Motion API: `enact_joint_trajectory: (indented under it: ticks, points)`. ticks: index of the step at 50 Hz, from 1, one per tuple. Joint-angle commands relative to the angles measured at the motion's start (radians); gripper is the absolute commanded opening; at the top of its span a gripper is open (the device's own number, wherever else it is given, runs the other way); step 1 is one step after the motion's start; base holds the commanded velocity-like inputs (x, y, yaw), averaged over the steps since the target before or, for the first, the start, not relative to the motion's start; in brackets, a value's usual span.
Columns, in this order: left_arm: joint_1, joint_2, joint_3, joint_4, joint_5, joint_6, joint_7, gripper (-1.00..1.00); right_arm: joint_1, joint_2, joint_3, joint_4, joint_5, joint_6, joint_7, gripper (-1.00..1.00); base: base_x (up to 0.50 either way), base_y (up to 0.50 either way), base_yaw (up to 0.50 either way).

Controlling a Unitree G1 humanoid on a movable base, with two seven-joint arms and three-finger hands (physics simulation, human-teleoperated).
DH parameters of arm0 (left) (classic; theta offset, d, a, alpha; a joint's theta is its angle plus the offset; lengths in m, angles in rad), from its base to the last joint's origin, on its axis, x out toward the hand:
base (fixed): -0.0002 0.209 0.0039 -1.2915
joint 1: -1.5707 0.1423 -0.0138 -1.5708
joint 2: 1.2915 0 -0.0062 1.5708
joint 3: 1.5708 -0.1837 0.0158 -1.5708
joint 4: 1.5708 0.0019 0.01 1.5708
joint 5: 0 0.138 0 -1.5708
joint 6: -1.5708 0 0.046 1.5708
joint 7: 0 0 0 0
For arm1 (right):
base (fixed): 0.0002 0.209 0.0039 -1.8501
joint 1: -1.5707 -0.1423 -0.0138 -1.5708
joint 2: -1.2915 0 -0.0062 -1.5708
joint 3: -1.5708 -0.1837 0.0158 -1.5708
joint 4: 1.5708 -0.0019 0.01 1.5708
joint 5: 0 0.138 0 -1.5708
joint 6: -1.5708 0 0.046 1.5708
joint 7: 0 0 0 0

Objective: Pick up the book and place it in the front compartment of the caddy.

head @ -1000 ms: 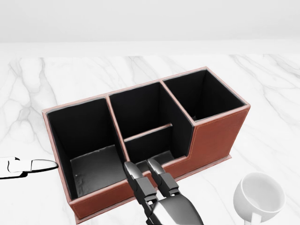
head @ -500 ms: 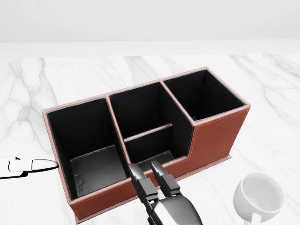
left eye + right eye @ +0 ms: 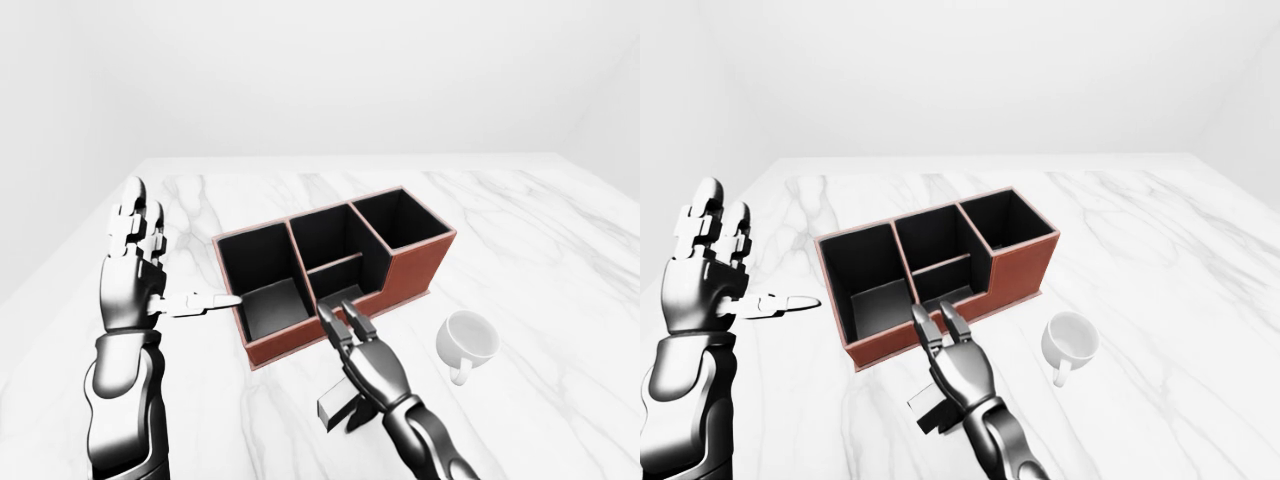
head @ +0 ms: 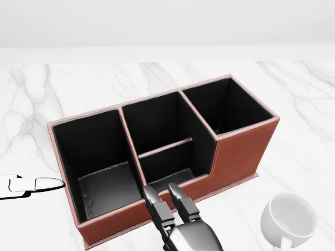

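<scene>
Table: white marble with grey veins, fills the lower two thirds of both eye views; the head view crops it close around the caddy
Caddy: red-brown box with black lining, centre of every view, set at a slant; one tall bay at left, one at upper right, and a middle section split by a low divider into two smaller bays
Left hand: left edge of the left-eye view, raised and spread wide, palm toward the caddy, gripping nothing; one finger points sideways and its tip lies close to the caddy's left wall; the head view shows only that fingertip at its left edge
Right hand: bottom centre, two fingers stretched toward the caddy's near wall, their tips over its rim at the low middle bay; not wrapped round anything
Book: white slab on the table under the right wrist, just below the caddy in the picture, outside every bay; seen only in the two eye views, cut off below the head view's edge
Mug: plain white, on the table right of the right hand, handle toward the bottom of the frame
Writing: none legible on book, mug or caddy
</scene>
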Motion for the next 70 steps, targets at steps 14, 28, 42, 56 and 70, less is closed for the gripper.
enact_joint_trajectory:
  ticks: [14, 28, 42, 56, 70]
  points:
    - [0.0, -0.001, 0.001, -0.001, 0.001, 0.0, -0.001, 0.99, -0.016, 0.003, 0.017, 0.085, -0.036, 0.0, -0.06, 1.0, 0.0, 0.0, 0.0]
    - [-0.003, 0.001, -0.001, 0.006, 0.001, 0.0, 0.0, 0.99, -0.032, 0.017, 0.012, 0.14, -0.055, 0.0, -0.084, 1.0, 0.0, 0.0, 0.0]
    - [-0.003, 0.001, -0.001, 0.0, 0.0, 0.0, 0.001, 0.99, -0.011, 0.011, 0.009, 0.103, -0.031, 0.0, -0.046, -1.0, 0.0, 0.0, 0.0]
    - [-0.002, 0.0, -0.002, 0.0, 0.0, 0.0, 0.001, 0.98, -0.031, 0.019, -0.052, -0.101, 0.073, 0.0, 0.123, -1.0, 0.0, 0.0, 0.0]
    - [-0.001, 0.0, 0.0, 0.001, 0.001, 0.0, -0.001, 0.99, -0.113, 0.058, -0.139, -0.222, 0.131, 0.0, 0.264, -1.0, 0.0, 0.0, 0.0]
